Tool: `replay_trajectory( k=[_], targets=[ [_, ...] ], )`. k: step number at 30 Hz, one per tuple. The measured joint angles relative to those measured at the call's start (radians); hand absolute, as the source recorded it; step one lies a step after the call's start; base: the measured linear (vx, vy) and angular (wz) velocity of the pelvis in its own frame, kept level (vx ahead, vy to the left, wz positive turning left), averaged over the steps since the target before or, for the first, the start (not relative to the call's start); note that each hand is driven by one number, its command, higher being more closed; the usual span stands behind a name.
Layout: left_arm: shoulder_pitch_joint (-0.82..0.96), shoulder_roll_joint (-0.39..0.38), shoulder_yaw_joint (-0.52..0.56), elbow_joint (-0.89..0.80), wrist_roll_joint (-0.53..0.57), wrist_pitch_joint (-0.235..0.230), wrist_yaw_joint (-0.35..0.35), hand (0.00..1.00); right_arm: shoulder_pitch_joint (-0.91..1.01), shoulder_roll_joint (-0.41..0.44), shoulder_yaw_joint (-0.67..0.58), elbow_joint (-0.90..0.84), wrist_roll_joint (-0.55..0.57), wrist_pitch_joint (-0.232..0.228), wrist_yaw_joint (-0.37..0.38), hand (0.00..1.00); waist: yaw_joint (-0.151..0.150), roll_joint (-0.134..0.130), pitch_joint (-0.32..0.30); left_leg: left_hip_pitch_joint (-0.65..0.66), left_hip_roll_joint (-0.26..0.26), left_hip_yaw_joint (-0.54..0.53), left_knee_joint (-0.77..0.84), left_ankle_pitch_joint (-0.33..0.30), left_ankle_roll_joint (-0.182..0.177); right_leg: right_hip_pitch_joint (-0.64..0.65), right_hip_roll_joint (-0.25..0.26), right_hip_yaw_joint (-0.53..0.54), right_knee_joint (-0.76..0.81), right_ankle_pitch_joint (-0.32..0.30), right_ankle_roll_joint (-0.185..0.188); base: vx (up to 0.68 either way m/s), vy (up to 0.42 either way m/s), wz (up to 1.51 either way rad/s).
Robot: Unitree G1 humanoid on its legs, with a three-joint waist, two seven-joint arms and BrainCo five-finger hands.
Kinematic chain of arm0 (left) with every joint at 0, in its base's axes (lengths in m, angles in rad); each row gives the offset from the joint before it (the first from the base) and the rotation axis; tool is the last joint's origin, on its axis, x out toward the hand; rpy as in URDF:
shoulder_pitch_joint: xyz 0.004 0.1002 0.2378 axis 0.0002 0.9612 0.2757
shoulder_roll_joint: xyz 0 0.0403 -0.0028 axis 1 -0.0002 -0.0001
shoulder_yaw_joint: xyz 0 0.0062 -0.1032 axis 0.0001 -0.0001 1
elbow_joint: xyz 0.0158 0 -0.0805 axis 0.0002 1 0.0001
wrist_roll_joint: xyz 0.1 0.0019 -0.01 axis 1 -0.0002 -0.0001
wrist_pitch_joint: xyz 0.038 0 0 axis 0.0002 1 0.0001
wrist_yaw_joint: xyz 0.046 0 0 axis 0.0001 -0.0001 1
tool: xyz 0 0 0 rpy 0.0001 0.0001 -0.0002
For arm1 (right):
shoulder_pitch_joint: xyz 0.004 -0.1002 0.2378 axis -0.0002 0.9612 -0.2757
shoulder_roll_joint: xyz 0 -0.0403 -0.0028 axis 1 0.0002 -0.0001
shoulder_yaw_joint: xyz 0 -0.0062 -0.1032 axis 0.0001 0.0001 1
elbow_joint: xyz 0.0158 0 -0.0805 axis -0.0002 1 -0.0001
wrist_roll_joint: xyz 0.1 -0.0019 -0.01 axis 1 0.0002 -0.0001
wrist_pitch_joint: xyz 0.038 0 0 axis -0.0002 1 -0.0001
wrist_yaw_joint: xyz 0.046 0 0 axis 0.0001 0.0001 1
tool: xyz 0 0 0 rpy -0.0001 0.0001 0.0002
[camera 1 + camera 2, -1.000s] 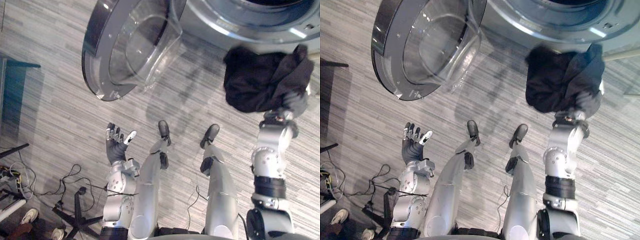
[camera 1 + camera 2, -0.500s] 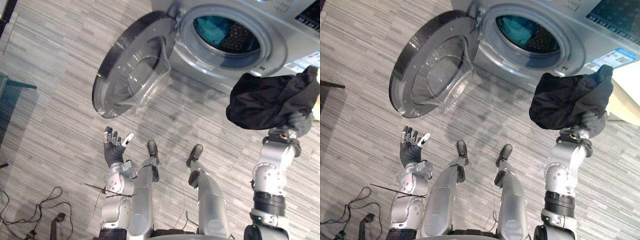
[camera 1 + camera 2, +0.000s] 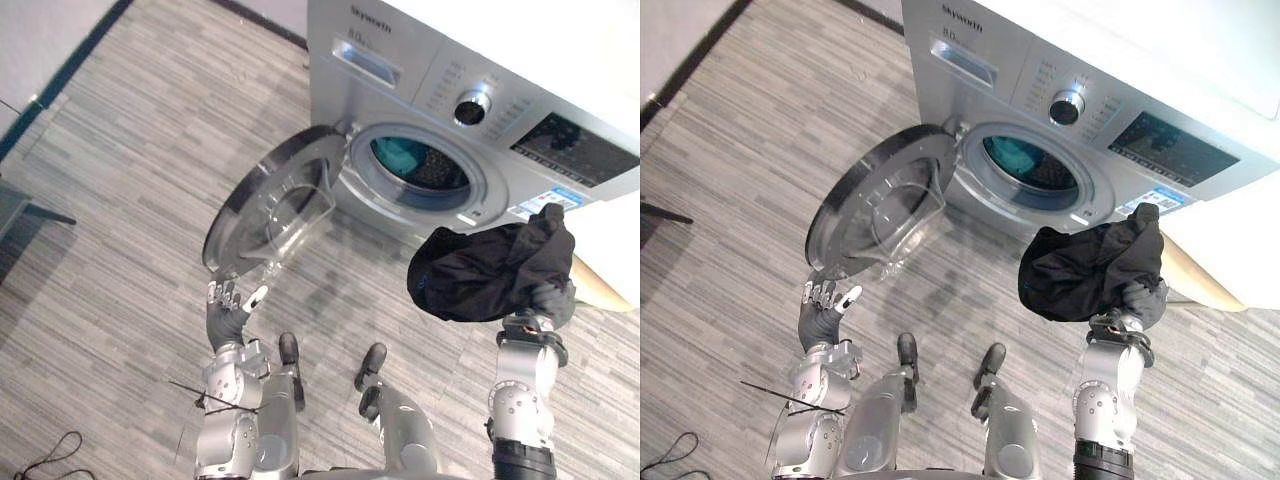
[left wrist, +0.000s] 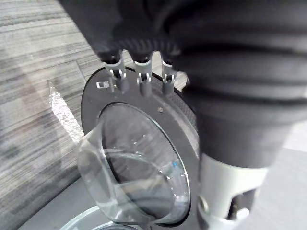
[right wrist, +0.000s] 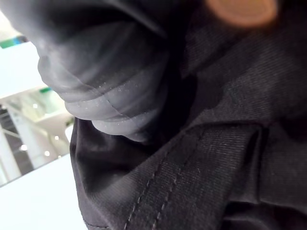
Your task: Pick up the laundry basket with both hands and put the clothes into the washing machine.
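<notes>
Step in hand: loading, by my reading. One piece of clothing is held up in front of the washing machine and is not yet inside.
Task's thing: a black garment, bunched and draped over the right hand. It hangs in the air below the drum opening and to its right, apart from the machine.
Right hand: buried in the cloth in the head views and in its own wrist view, so how it holds the garment cannot be told.
Left hand: the left hand is raised with fingers straight and spread, holding nothing. It sits just short of the lower rim of the door.
Door: swung wide to the robot's left with its glass bowl facing out, which leaves the opening free.
Drum: a teal cloth already lies inside.
Next move: the right arm probably has to carry the bundle up and leftward to the opening, then push it past the rim before letting go. The garment is bulky and floppy, so a loose fold could catch on the lip or trail outside.
Change from half a second ago: the whole view has shifted — the camera has lifted, so the control dial and the machine's top now show. The garment still hangs from the right hand beside the opening, and the left hand stays open by the door.
</notes>
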Motion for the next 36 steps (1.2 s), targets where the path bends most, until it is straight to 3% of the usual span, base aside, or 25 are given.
replay_trajectory(
  k=[9, 20, 25, 31, 36],
  targets=[
    [0.022, 0.025, -0.001, -0.001, 0.104, 0.011, -0.094, 0.00, 0.046, 0.016, 0.037, 0.001, -0.040, 0.045, 0.058, 1.00, -0.001, -0.005, -0.054, 0.095, -0.015, 0.009, -0.037, -0.003, -0.002, 0.096, 0.006, 0.017, -0.061, 0.017, 0.013, 0.02, 0.024, -0.03],
    [0.010, 0.144, -0.045, 0.047, 0.177, 0.010, -0.289, 0.00, 0.066, -0.071, 0.231, 0.002, -0.088, 0.158, 0.262, 1.00, -0.005, -0.022, -0.144, 0.157, -0.013, 0.044, -0.034, -0.030, -0.008, 0.149, 0.021, 0.068, -0.122, 0.048, 0.016, 0.01, 0.017, -0.14],
    [-0.012, 0.216, -0.165, 0.163, 0.205, 0.012, -0.375, 0.00, 0.066, -0.095, 0.365, 0.001, -0.088, 0.188, 0.332, 1.00, -0.023, -0.032, -0.189, 0.173, -0.013, 0.061, -0.025, -0.051, -0.011, 0.160, 0.022, 0.091, -0.137, 0.057, 0.021, 0.00, 0.022, -0.14],
    [-0.197, 0.370, -0.430, 0.320, 0.208, 0.019, -0.549, 0.00, 0.024, -0.187, 0.618, 0.002, -0.086, 0.252, 0.418, 1.00, -0.036, -0.038, -0.224, 0.183, -0.015, 0.088, -0.016, -0.060, -0.012, 0.152, 0.021, 0.140, -0.146, 0.073, 0.025, -0.01, 0.021, -0.20],
    [-0.318, 0.382, -0.543, 0.415, 0.222, 0.019, -0.571, 0.00, -0.052, -0.215, 0.746, 0.002, -0.076, 0.265, 0.423, 1.00, -0.056, -0.038, -0.235, 0.183, -0.017, 0.093, -0.014, -0.060, -0.012, 0.150, 0.021, 0.165, -0.152, 0.089, 0.023, -0.03, 0.007, -0.14]
  ],
)
